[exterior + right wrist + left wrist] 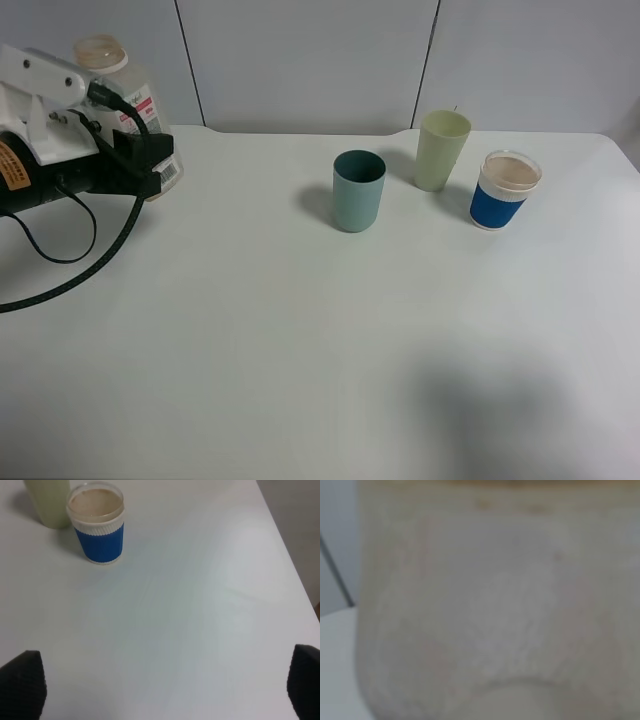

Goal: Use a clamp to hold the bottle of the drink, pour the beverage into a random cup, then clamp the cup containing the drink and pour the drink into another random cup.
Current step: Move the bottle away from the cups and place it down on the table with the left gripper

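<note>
We see the left gripper (150, 165) clamped on the bottle (125, 85) at the surface's (300, 350) far left; right jaws wide, empty, near the blue cup (97, 522)

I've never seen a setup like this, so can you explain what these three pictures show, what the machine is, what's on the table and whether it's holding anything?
This is a two-armed robot at a white table. One picture looks down from a camera mounted high; the other two come from cameras on each arm's wrist.

From above, the left arm's tool is at the bottle, far left. Its wrist camera sits so close that the bottle fills the blurred picture. The tool is shut, apparently on the bottle, though the contact itself is hidden.

Three cups stand upright: a teal cup, a pale yellow-green cup and a blue-banded cup.

The right wrist picture shows the blue-banded cup and that tool's dark fingertips spread wide, holding nothing.
</note>
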You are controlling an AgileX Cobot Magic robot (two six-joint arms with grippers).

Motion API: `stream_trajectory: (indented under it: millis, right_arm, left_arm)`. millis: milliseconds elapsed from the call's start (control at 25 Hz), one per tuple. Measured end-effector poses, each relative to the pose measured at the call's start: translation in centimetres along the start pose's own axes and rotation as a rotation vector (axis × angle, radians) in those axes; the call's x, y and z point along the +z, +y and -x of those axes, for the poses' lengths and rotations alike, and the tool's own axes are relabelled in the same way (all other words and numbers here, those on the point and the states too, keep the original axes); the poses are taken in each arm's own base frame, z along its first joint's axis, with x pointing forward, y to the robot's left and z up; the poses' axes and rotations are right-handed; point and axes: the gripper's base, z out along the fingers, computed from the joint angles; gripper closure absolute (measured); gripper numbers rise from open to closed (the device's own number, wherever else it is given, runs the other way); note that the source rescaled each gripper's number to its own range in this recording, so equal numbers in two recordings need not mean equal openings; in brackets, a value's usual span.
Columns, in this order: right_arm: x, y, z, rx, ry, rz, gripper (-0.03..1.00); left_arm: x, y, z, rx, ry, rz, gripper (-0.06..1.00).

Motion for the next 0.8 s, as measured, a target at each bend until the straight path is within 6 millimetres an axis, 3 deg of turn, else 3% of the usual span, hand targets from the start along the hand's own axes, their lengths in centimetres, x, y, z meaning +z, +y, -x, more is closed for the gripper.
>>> stream_trajectory:
  millis: [280,800]
  right_arm:
    - [0.0,0.0,0.0,0.000,0.000,0.000,0.09]
    - [0.0,0.0,0.0,0.000,0.000,0.000,0.09]
  left_arm:
    - [0.6,1.4,-2.4,0.007,-0.030,-0.024,0.91]
    - [2.8,1.4,-7.3,-0.041,-0.005,-0.093,0.91]
